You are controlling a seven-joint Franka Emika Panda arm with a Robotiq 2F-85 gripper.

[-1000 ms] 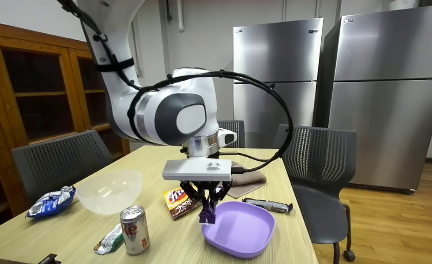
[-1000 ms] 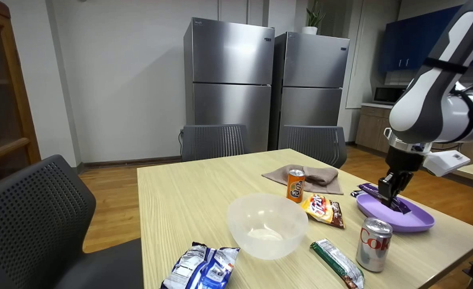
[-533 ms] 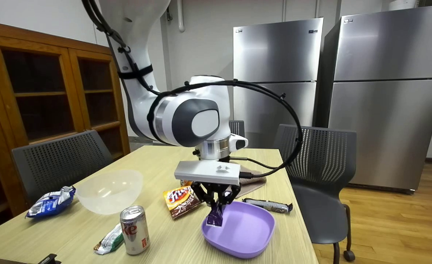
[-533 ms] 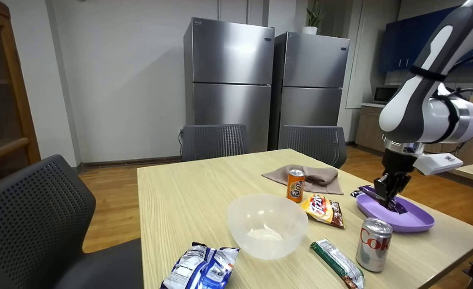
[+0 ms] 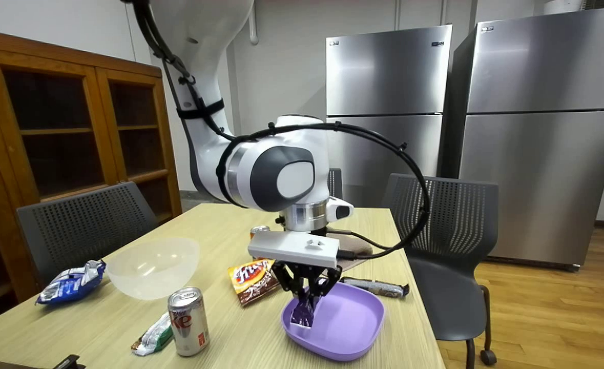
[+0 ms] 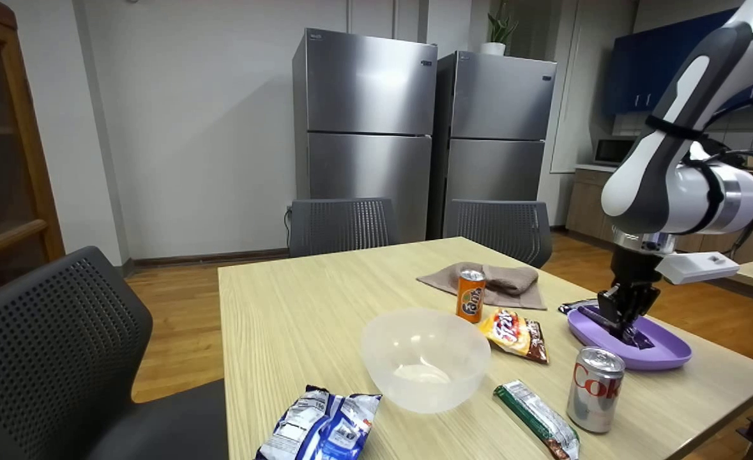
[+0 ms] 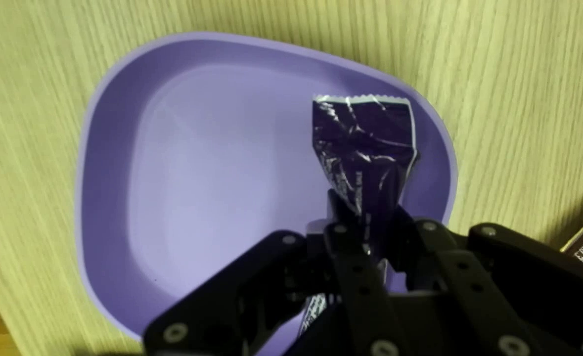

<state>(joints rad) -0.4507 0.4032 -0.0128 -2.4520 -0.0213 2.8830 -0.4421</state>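
Observation:
My gripper [image 7: 368,217] is shut on a shiny dark purple wrapped bar [image 7: 365,133], pinching it between both fingers. The bar's flat crimped end juts out ahead of the fingertips, while its middle is hidden by the jaws. Below it lies a light purple plate [image 7: 202,163] with a raised rim. In both exterior views the gripper [image 5: 307,300] is low over the plate [image 6: 667,351], near the side towards the snack packet. The bar [image 6: 638,338] slants down inside the rim; whether its low end touches the plate's floor I cannot tell.
Behind the plate lies a dark wrapped bar [image 5: 376,287]. Around it are an orange-brown packet [image 5: 253,279], a Coke can [image 5: 188,322], a green-wrapped bar [image 6: 536,415], a translucent bowl [image 6: 424,364], a Fanta can [image 6: 471,296], a brown towel [image 6: 510,284] and a blue bag [image 6: 325,425].
The gripper has carried the purple bar from the plate's edge further over the plate and lowered it. Its grip has stayed the same; the plate and other objects have not moved.

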